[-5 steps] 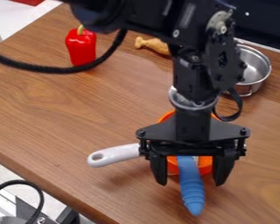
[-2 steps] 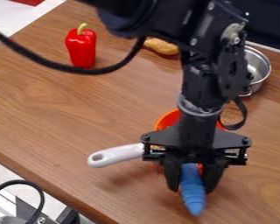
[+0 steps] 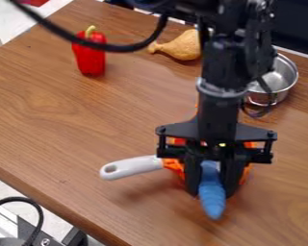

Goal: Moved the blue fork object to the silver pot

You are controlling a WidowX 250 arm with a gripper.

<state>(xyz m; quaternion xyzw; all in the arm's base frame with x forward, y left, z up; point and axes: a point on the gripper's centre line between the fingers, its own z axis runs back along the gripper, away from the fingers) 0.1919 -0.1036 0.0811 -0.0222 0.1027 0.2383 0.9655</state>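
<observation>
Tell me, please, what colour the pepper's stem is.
The stem is yellowish green, seen in the camera view.

the pincer (image 3: 211, 193) grips the blue fork (image 3: 212, 205); from there, white handle (image 3: 136, 166) at nine o'clock, red pepper (image 3: 90, 59) at eleven, drumstick (image 3: 184, 46) at twelve, silver pot (image 3: 285, 74) at one.

A gripper could pass over the broad stretch of wood on the table (image 3: 60, 120), between the pepper (image 3: 89, 60) and the white handle (image 3: 134, 166), which juts out sideways beside the gripper (image 3: 211, 190). Around the fork (image 3: 212, 198), room is tight, with orange plastic (image 3: 173, 165) showing at both sides of the gripper, while the arm (image 3: 219, 113) stands between that spot and the pot (image 3: 286, 72) in the view. Farther back, the drumstick (image 3: 184, 47) leaves a gap to the pepper, and a cable (image 3: 121, 48) sags across the view there.
</observation>
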